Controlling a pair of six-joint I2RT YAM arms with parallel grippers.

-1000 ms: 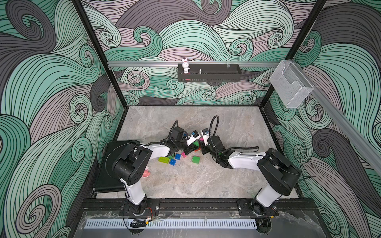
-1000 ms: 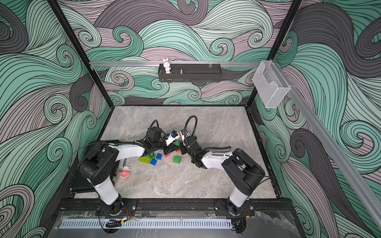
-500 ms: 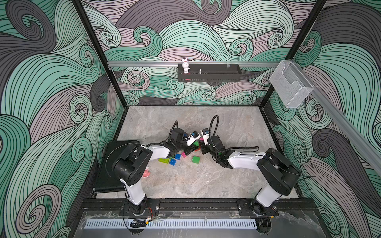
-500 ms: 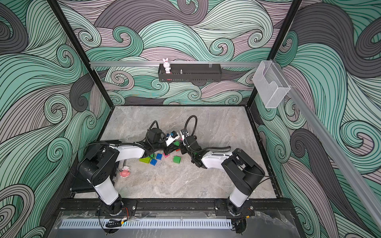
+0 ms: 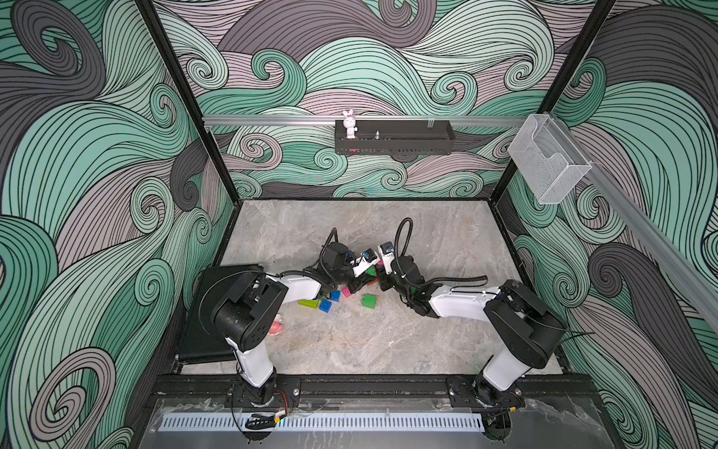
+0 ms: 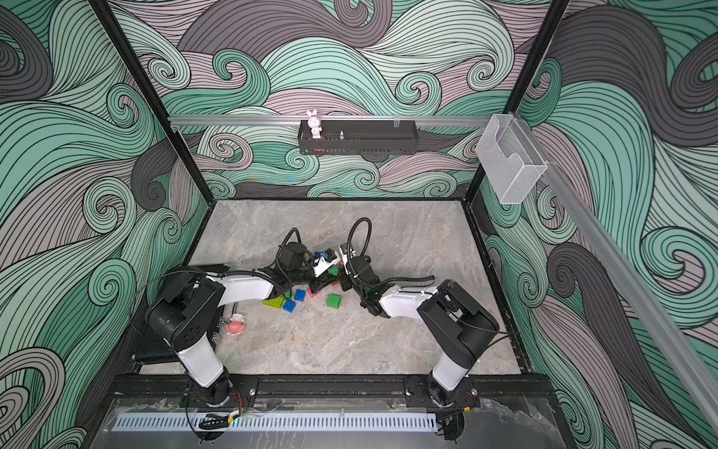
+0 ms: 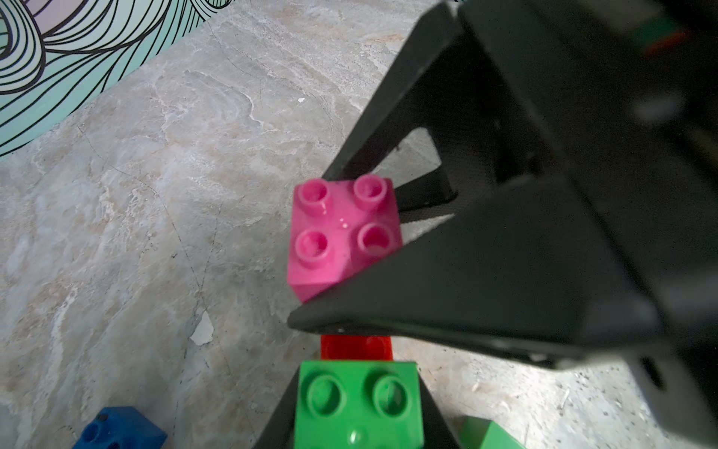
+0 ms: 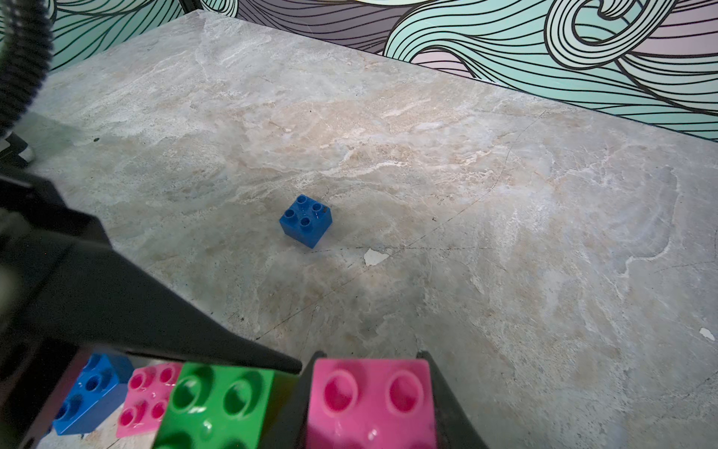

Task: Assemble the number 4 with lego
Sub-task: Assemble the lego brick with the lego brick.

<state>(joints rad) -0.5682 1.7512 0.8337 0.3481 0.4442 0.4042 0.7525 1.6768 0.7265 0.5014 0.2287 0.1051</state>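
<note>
The left gripper (image 7: 357, 375) is clamped on a green brick (image 7: 357, 404). A red brick (image 7: 355, 348) sits directly against that brick's far edge. The right gripper (image 8: 371, 369) pinches a pink brick (image 8: 373, 404) by two opposite sides. The two held bricks are just beside each other near the middle of the table (image 5: 349, 350). A single blue brick (image 8: 305, 219) stands apart on the table. A loose green brick (image 5: 369, 301) lies near the grippers.
</note>
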